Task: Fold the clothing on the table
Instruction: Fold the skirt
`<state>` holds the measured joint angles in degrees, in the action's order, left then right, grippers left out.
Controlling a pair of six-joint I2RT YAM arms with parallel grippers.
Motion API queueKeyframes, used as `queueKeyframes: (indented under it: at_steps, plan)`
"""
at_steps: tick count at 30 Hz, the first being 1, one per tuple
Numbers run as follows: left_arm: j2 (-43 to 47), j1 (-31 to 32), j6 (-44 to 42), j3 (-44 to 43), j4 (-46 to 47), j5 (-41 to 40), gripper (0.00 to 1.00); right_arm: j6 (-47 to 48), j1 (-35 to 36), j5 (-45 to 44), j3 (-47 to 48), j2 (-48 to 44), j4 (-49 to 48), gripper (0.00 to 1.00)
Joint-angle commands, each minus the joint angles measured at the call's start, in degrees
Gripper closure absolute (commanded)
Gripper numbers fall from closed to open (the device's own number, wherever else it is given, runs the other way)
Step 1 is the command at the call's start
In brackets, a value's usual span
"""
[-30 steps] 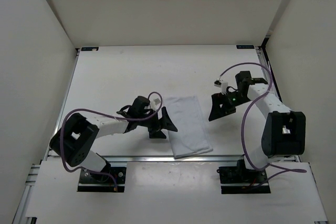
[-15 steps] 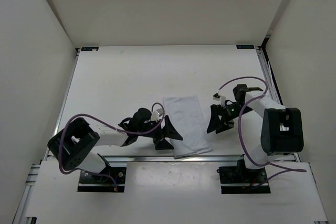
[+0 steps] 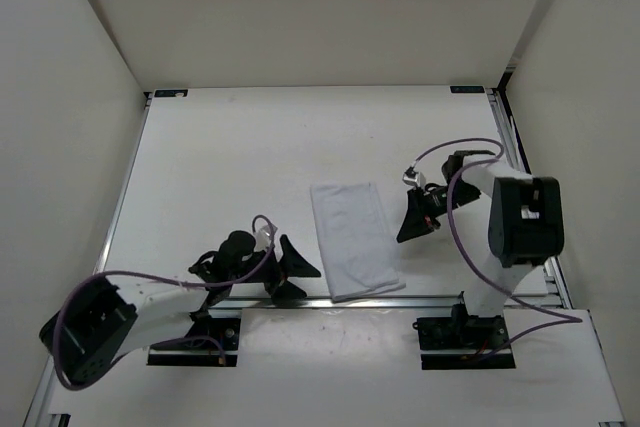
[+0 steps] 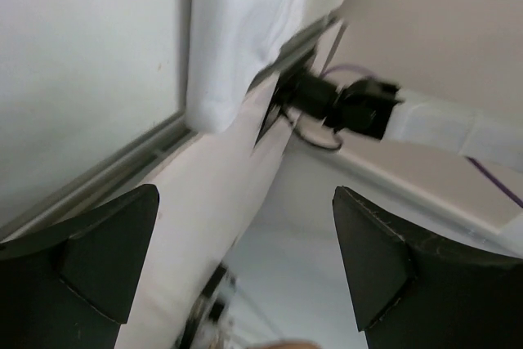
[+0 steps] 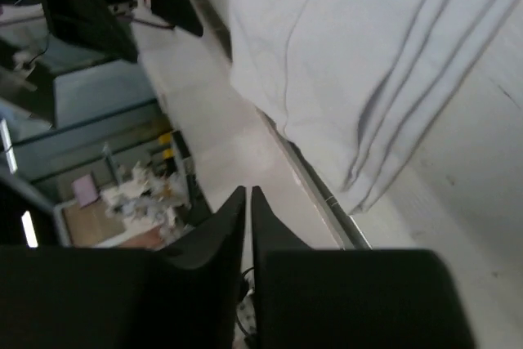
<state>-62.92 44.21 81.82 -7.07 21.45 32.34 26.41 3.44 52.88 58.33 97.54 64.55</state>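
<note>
The clothing (image 3: pixel 355 239) lies folded into a narrow white rectangle on the table (image 3: pixel 230 147), its near end at the front rail. My left gripper (image 3: pixel 287 269) hovers low just left of the clothing's near end, jaws wide open and empty. In the left wrist view the clothing (image 4: pixel 245 30) hangs ahead of the open gripper (image 4: pixel 245 230). My right gripper (image 3: pixel 412 219) sits just right of the clothing, apart from it. From the right wrist camera its fingers (image 5: pixel 248 194) stand pressed together with nothing between them, and the layered clothing (image 5: pixel 368 55) lies beyond.
The aluminium front rail (image 3: pixel 300 302) runs under the clothing's near end. White walls (image 3: pixel 60 147) enclose the table on three sides. Purple cables (image 3: pixel 470 162) loop from both arms. The arm bases (image 3: pixel 465 332) are bolted at the near edge.
The left arm has drawn back toward the near left, its gripper staying open. The right gripper has closed its fingers beside the clothing. The clothing has not moved.
</note>
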Motion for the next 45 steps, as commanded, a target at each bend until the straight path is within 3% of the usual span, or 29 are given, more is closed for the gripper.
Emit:
queueKeyframes:
  at_steps: [1, 3, 7, 9, 13, 18, 21, 23, 24, 25, 28, 31, 38, 43, 45]
  plan:
    - [8.1, -2.7, 2.7, 2.8, -0.2, -7.0, 0.01, 7.3, 3.6, 9.1, 6.1, 7.3, 12.0, 0.99]
    - [14.3, -5.7, 3.2, 5.0, -2.5, -7.9, 0.02, 6.6, 7.9, 9.9, 8.2, 7.4, 11.7, 1.0]
    - [16.4, -9.9, 2.2, 6.8, -1.8, -3.3, 0.01, -2.4, 16.1, 12.5, 5.8, 3.3, 2.9, 1.0]
    - [16.9, -9.8, 1.1, 7.1, -2.0, -3.2, 0.01, -3.1, 21.7, 11.4, 4.3, 2.5, 1.0, 1.0]
    - [17.4, -5.9, 4.1, 8.9, 5.1, -7.5, 0.02, -4.3, 25.5, 10.7, 4.7, 2.7, -2.0, 1.0]
    - [-0.7, 1.7, -3.4, 0.6, 12.3, -3.3, 0.01, -5.6, 21.1, 12.5, 3.9, 8.0, -4.5, 1.0]
    - [-9.9, 2.9, -8.2, -5.3, 12.7, -1.1, 0.04, -6.4, 18.5, 11.6, 4.9, 7.5, -4.7, 1.0]
    - [-13.7, 1.9, -8.7, -6.6, 16.2, 0.4, 0.26, -6.5, 16.4, 11.8, 4.8, 6.5, -4.7, 1.0]
    - [-15.6, 1.6, -7.1, -6.7, 19.6, 1.1, 0.77, -6.6, 14.9, 11.8, 4.5, 5.8, -4.9, 1.0]
    - [-16.9, 1.4, -6.9, -8.3, 20.0, 1.1, 1.0, -6.9, 13.5, 11.8, 3.9, 5.1, -4.6, 1.0]
    - [-18.9, 3.4, -9.7, -14.8, 17.2, 0.8, 1.0, -7.3, 9.8, 11.5, 2.6, 3.5, -5.8, 1.0]
    - [-22.8, 6.1, -7.8, -19.6, 20.5, 2.6, 1.0, -7.3, 7.0, 10.4, 1.3, 2.3, -6.1, 1.0]
    - [-30.4, 9.3, -1.9, -16.7, 30.9, 7.5, 1.0, -6.8, 3.9, 9.8, 1.2, 1.5, -5.1, 1.0]
    - [-30.8, 8.9, -5.8, -15.3, 27.4, 8.4, 1.0, -5.7, 1.6, 9.4, 1.4, 1.7, -3.7, 1.0]
    - [-34.8, 8.8, -6.0, -16.2, 28.5, 9.8, 1.0, -5.2, 0.0, 9.3, 1.5, 2.0, -2.8, 1.0]
